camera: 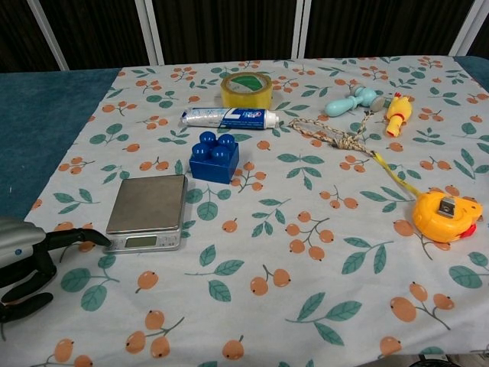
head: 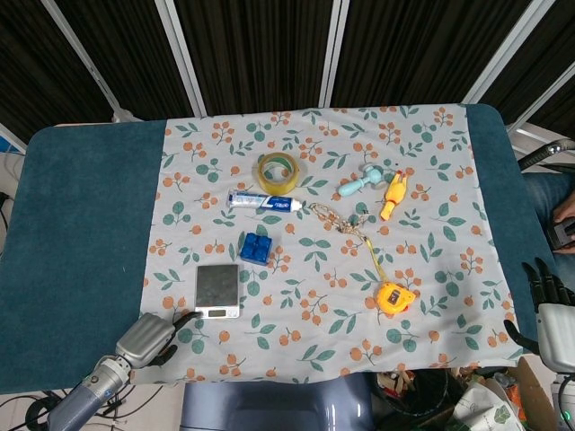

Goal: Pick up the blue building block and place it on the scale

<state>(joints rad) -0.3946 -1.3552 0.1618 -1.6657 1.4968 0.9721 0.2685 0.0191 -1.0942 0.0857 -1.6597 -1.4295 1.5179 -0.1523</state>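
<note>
Blue building block (camera: 214, 156): studs up, untouched on the floral surface (camera: 306, 252), just behind the scale (camera: 147, 212), which serves as landmark.

Scale: platform bare, ready to receive the block; front display reads blank.

Left hand (camera: 21, 260): low beside the scale's front left corner, fingers (camera: 72, 237) apart, one fingertip touching that corner, likely operating it; holds nothing. Block lies across the scale from these fingers.

Right hand (head: 548, 310): far right of the scale, off the surface edge, fingers spread, idle.

No legible text anywhere.
</note>
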